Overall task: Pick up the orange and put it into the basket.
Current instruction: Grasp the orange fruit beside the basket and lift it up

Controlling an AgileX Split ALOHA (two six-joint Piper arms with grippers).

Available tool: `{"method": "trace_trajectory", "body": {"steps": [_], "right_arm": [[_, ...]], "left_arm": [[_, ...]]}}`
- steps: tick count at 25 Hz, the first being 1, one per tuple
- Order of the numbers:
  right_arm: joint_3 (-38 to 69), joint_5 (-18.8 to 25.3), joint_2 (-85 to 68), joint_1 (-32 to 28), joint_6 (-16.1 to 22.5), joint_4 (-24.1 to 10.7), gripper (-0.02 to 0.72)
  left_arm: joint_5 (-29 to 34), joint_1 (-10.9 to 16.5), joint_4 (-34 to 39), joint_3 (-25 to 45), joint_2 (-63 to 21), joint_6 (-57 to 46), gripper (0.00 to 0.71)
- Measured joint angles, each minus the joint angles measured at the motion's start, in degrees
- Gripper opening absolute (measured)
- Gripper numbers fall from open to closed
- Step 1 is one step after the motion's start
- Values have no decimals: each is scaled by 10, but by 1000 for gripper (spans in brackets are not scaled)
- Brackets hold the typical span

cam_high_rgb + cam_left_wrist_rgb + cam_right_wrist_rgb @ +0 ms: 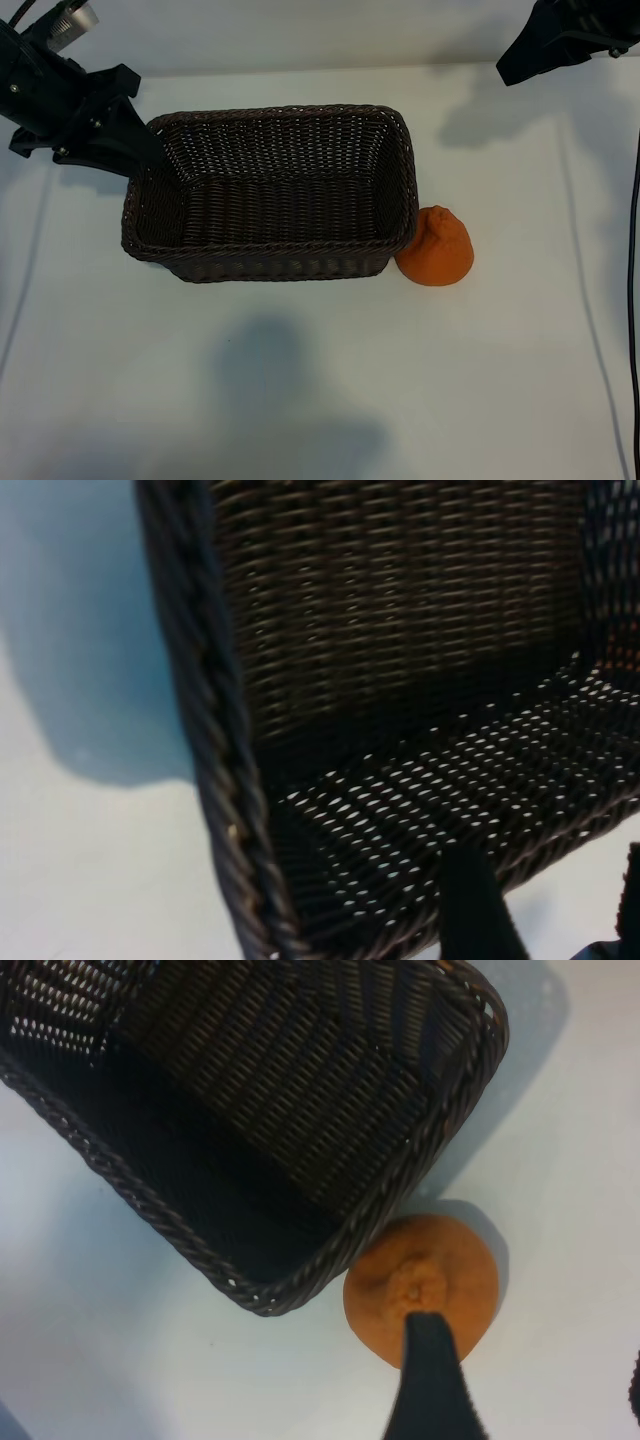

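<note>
The orange (pixel 436 247) rests on the white table against the basket's front right corner, its knob up. The dark wicker basket (pixel 268 250) stands mid-table with nothing inside. My left gripper (pixel 142 150) is at the basket's back left corner; in its wrist view the gripper (pixel 555 910) is open, one finger (pixel 480 905) over the basket's wall (pixel 230 780). My right arm (pixel 555 40) hangs at the back right, well above the table. Its gripper (pixel 535 1390) is open, and one finger (pixel 430 1380) overlaps the orange (pixel 455 1265) far below.
White tabletop (pixel 300 380) stretches in front of the basket and to the right of the orange. A black cable (pixel 634 250) runs down the right edge.
</note>
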Motion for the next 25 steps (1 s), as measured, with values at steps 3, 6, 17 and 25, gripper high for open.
{"method": "trace_trajectory", "body": {"steps": [3,6,17,25], "right_arm": [[0,0,0,0,0,0,462],[0,0,0,0,0,0,462],[0,0,0,0,0,0,462],[0,0,0,0,0,0,462]], "left_arm": [[3,0,-4,0,0,2,402],[3,0,-5,0,0,3,402],[-2,0,-8,0,0,18,403],[-2,0,-21,0,0,20,403]]}}
